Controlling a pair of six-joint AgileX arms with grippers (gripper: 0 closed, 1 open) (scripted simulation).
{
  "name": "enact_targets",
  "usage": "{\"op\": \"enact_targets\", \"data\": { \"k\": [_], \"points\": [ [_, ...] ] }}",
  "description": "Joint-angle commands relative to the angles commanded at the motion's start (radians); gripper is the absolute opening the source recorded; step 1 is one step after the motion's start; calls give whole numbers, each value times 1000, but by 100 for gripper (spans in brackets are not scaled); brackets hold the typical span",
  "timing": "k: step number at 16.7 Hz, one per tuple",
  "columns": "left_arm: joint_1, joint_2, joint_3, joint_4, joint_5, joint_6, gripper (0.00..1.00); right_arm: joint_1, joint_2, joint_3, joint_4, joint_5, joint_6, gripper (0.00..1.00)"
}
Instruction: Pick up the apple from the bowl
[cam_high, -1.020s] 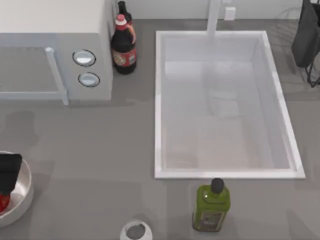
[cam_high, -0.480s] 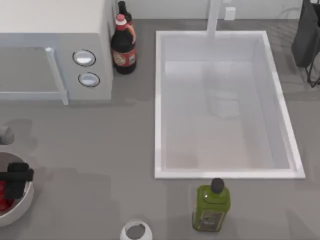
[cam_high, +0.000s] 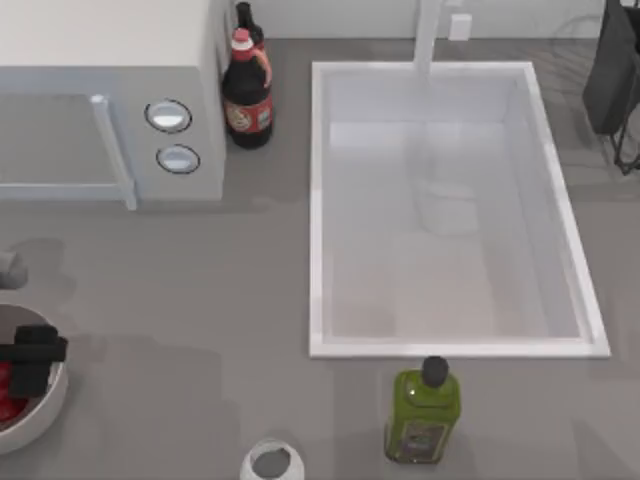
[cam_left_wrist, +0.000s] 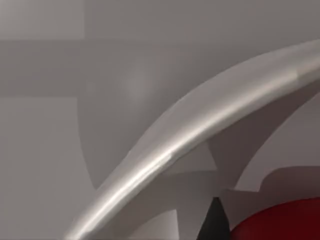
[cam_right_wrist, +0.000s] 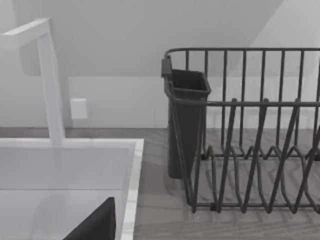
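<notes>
Fingers of the left gripper (cam_high: 28, 365) reached down inside the bowl (cam_high: 48, 408), just beside the apple (cam_high: 8, 388); whether they pinched it could not be told. Apple lay within the bowl, well apart from the sink (cam_high: 450, 350).

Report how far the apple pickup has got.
Done: the left gripper has reached the bowl at the table's left edge and sits low inside it, beside the apple. In hand: closing on the apple; no grip is visible. Left: grasp it and lift it clear of the rim.
</notes>
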Motion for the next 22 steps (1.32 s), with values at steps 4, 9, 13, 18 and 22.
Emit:
{"op": "enact_targets", "data": {
  "k": [4, 9, 13, 18, 22],
  "points": [
    [0, 0, 0, 0, 0, 0, 47, 0, 0, 0, 0, 0, 0, 100],
    [0, 0, 0, 0, 0, 0, 10, 0, 0, 0, 0, 0, 0, 100],
    [0, 0, 0, 0, 0, 0, 0, 0, 0, 0, 0, 0, 0, 100],
    [0, 0, 0, 0, 0, 0, 0, 0, 0, 0, 0, 0, 0, 100],
    [-8, -77, 99, -77, 9, -5, 0, 0, 0, 0, 0, 0, 0, 100]
  ]
}}
